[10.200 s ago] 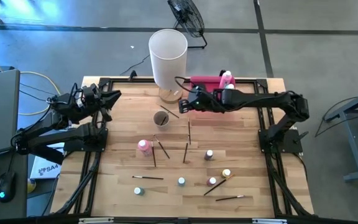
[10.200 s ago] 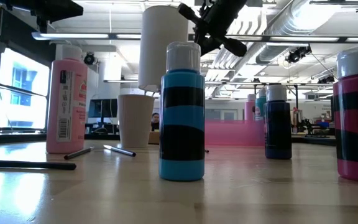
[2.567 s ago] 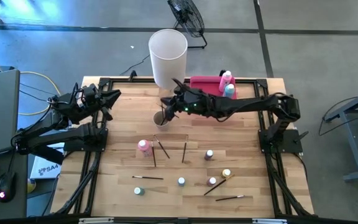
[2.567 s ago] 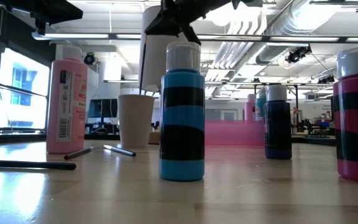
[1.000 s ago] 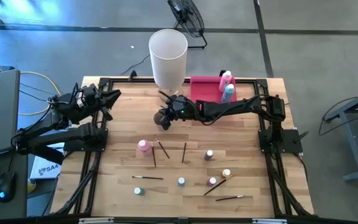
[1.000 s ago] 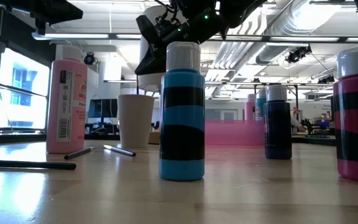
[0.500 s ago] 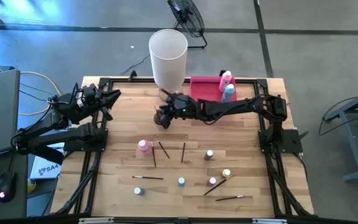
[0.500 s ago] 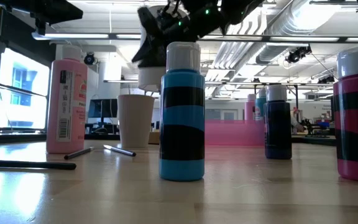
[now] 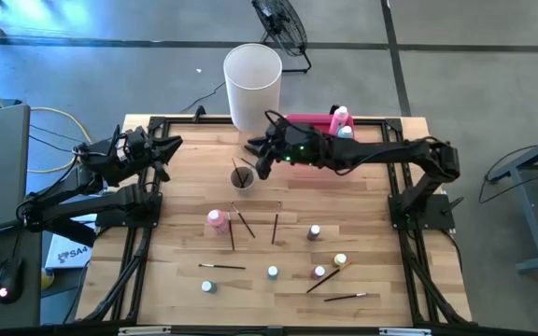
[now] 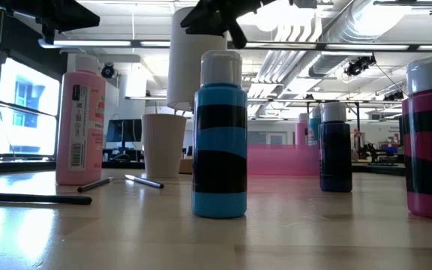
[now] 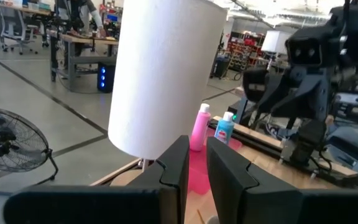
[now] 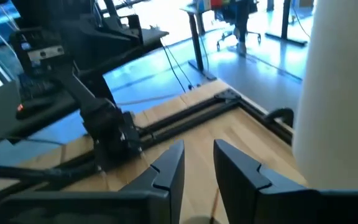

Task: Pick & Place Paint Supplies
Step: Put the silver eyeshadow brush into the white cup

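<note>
My right gripper (image 9: 259,164) (image 12: 198,165) hangs open just above and to the right of the small paper cup (image 9: 242,176), with nothing between its fingers. Dark brush handles stand in the cup. A pink bottle (image 9: 216,219), several loose brushes (image 9: 276,228) and several tiny capped bottles (image 9: 314,231) stand or lie on the wooden table nearer the front. A pink bottle (image 9: 341,118) and a teal bottle (image 9: 346,133) stand in the pink tray (image 9: 306,124). My left gripper (image 9: 174,143) (image 11: 196,163) waits at the far left, its fingers a little apart and empty.
A tall white cylinder (image 9: 252,84) stands at the far edge, close behind the cup and my right gripper. In the low view a teal bottle (image 10: 220,135) and a pink one (image 10: 79,120) stand close to the front edge. Black frame rails border the table.
My right gripper has risen from just over the cup and drawn back a little toward the table's far right. The cup, covered by the gripper before, shows again with brush handles in it.
</note>
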{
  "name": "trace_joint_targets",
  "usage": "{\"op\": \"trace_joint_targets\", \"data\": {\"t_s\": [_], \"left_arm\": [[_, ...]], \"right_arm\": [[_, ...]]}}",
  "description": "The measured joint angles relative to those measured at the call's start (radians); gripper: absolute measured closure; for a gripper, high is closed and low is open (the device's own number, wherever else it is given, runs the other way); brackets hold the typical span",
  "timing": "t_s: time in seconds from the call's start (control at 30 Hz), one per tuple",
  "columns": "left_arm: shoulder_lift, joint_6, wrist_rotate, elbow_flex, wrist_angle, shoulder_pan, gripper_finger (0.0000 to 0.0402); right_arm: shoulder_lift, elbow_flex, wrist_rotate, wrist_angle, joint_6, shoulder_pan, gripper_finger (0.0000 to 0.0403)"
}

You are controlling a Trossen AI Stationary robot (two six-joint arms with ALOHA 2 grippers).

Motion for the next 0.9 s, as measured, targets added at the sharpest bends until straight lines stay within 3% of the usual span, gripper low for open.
{"op": "trace_joint_targets", "data": {"t_s": [0.53,0.9], "left_arm": [[0.000,0.000,-0.005,0.000,0.002,0.000,0.0348],[0.000,-0.006,-0.050,0.000,0.004,0.000,0.0348]], "right_arm": [[-0.050,0.000,-0.001,-0.395,0.011,0.001,0.0325],[-0.050,0.000,-0.176,-0.494,0.125,0.002,0.0325]]}}
